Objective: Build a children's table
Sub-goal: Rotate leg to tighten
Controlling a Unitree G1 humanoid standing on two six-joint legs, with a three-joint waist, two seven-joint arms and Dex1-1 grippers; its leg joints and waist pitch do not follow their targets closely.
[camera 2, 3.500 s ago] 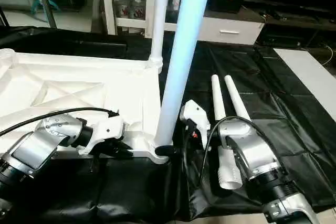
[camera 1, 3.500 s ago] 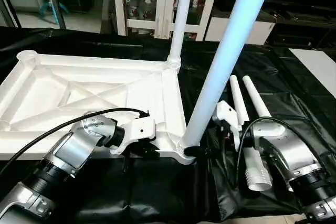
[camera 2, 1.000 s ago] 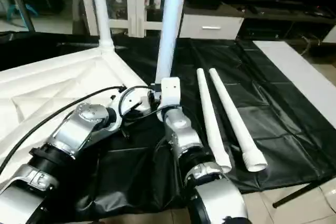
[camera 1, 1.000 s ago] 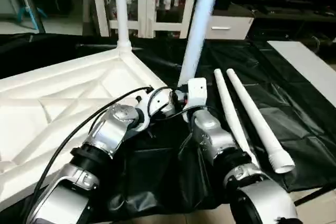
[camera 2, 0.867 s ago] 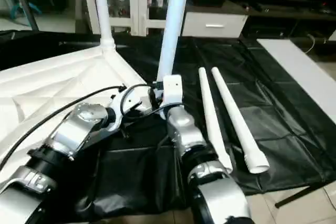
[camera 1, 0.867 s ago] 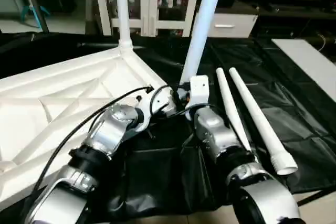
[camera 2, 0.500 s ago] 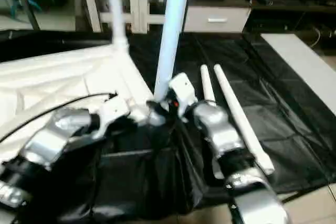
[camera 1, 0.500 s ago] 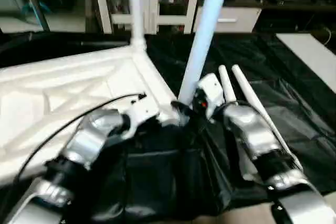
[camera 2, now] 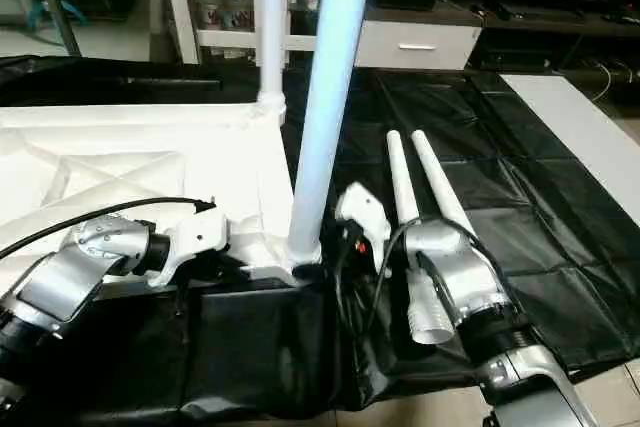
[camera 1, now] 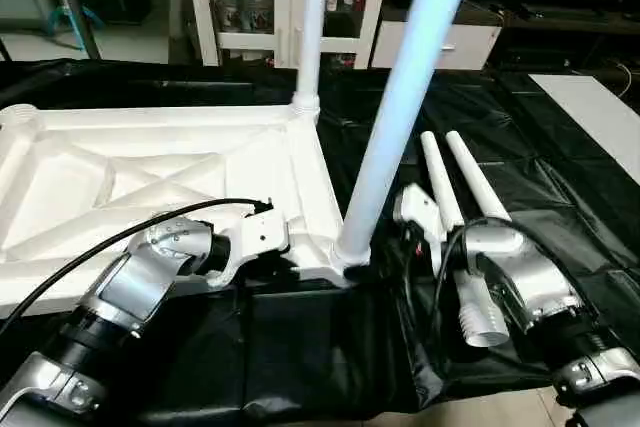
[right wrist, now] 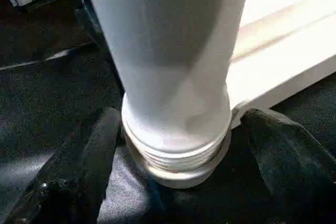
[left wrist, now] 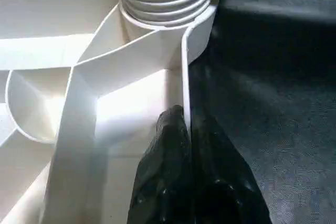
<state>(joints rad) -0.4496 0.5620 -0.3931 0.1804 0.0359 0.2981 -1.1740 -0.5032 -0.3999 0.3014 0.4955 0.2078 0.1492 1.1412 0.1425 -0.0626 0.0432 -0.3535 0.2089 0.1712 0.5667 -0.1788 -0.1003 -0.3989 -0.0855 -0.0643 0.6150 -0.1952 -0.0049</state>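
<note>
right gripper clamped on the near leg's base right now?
No. In the right wrist view the right gripper is open, each of its black fingers standing off the near leg at its threaded base.

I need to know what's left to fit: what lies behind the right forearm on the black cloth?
Two loose white legs lie side by side on the black cloth. The right forearm hides their middles; one ribbed open end shows beside it.
</note>
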